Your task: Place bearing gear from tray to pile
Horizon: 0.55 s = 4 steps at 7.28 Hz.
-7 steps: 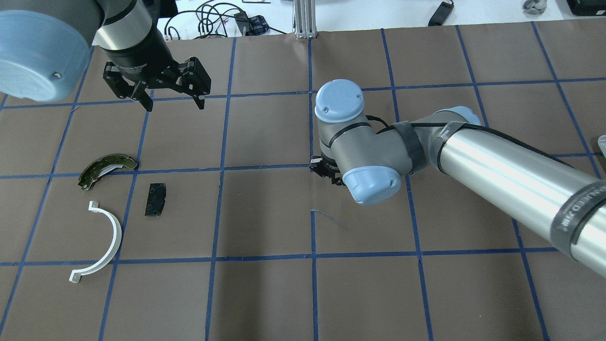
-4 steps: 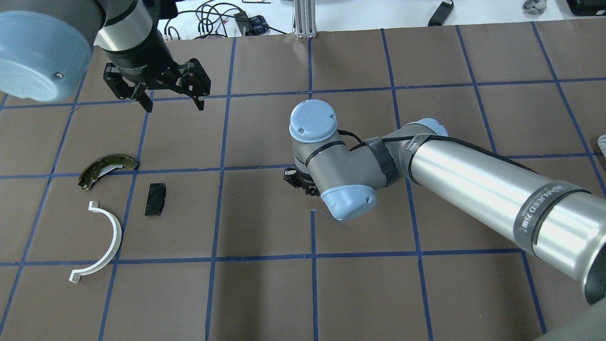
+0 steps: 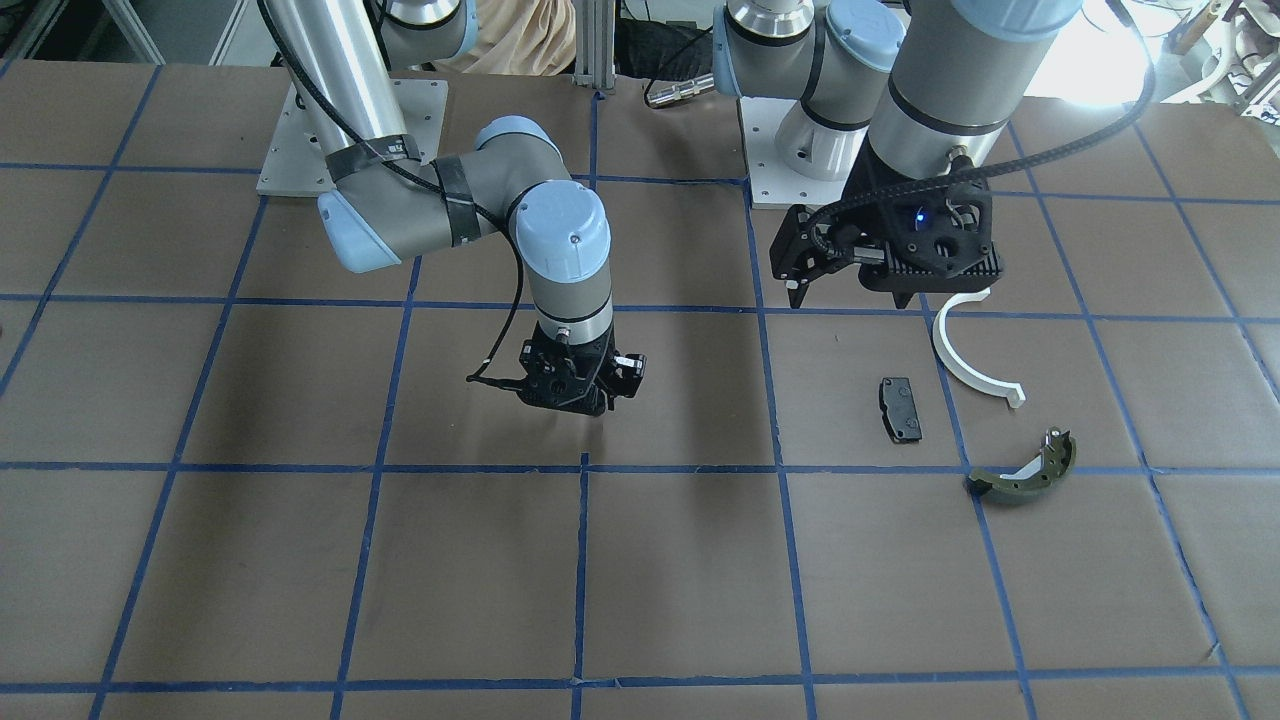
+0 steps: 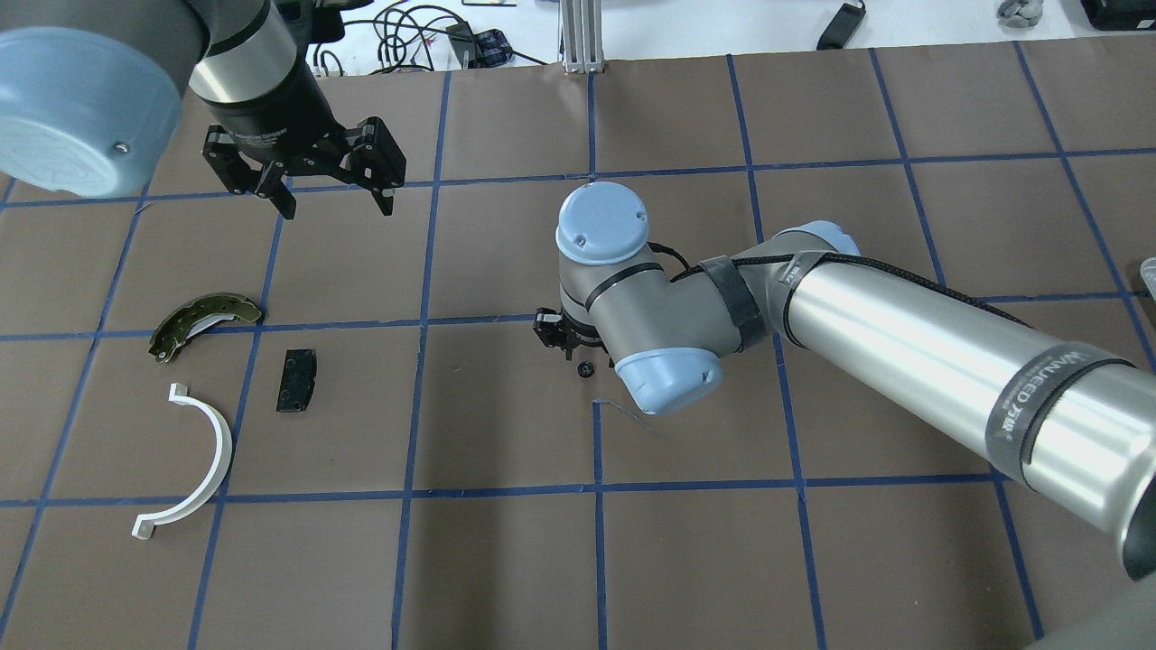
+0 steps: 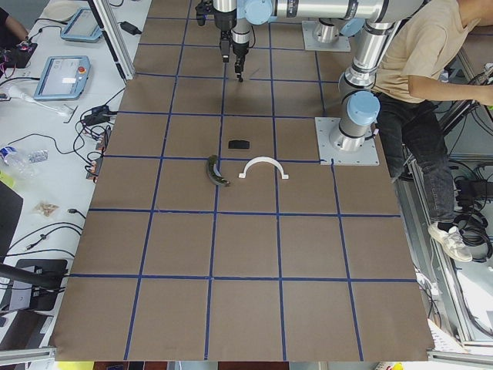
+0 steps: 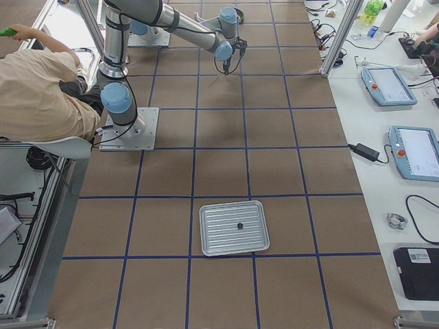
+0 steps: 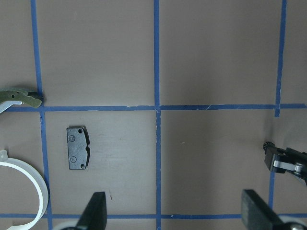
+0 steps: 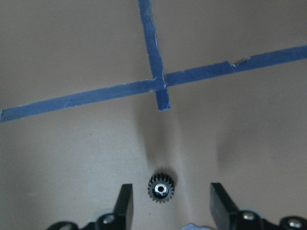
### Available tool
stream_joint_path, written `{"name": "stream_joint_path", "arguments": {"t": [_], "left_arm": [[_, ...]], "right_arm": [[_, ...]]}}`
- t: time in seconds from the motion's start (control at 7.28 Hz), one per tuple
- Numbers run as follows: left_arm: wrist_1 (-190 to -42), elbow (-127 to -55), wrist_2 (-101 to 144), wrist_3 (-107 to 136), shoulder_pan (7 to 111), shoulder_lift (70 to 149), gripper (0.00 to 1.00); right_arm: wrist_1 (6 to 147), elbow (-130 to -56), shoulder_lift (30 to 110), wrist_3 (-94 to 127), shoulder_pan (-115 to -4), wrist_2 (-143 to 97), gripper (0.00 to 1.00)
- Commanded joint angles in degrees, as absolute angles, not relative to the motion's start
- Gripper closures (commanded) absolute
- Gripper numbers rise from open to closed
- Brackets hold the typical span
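Observation:
The bearing gear [image 8: 160,189], small, black and toothed, lies flat on the brown paper [image 4: 584,369] near the table's middle. My right gripper [image 8: 170,206] hangs just above it, open, its fingers either side of the gear and not touching it. The pile sits well to the left: an olive-green shoe [image 4: 203,320], a black pad [image 4: 296,380] and a white half-ring [image 4: 203,460]. My left gripper [image 4: 334,203] hovers open and empty beyond the pile. The tray [image 6: 255,241] lies far off on my right side.
A small dark part [image 6: 239,225] sits on the tray. A seated person [image 5: 416,62] is beside the robot bases. Cables and devices [image 4: 406,36] lie past the table's far edge. Blue tape lines grid the brown paper.
My right arm swung left toward the pile, and is still moving. The gear, hidden before, now shows on the table below its gripper. My left gripper barely shifted.

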State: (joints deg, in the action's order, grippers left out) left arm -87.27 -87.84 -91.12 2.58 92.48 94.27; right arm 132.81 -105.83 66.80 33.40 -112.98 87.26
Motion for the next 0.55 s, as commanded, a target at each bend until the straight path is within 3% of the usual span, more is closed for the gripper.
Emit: {"name": "stream_joint_path", "arguments": {"t": [0.0,0.41], "left_arm": [[-87.28,-87.98,-90.62,2.9,93.51,95.27,0.0],[-78.47,-93.67,-90.26,3.95,99.64,95.97,0.0]], "right_arm": [[127.49,-105.82,71.78,20.12,-104.3,87.54,0.0],[108.53,-104.08,87.3,0.91,-88.36,89.98,0.0]]}}
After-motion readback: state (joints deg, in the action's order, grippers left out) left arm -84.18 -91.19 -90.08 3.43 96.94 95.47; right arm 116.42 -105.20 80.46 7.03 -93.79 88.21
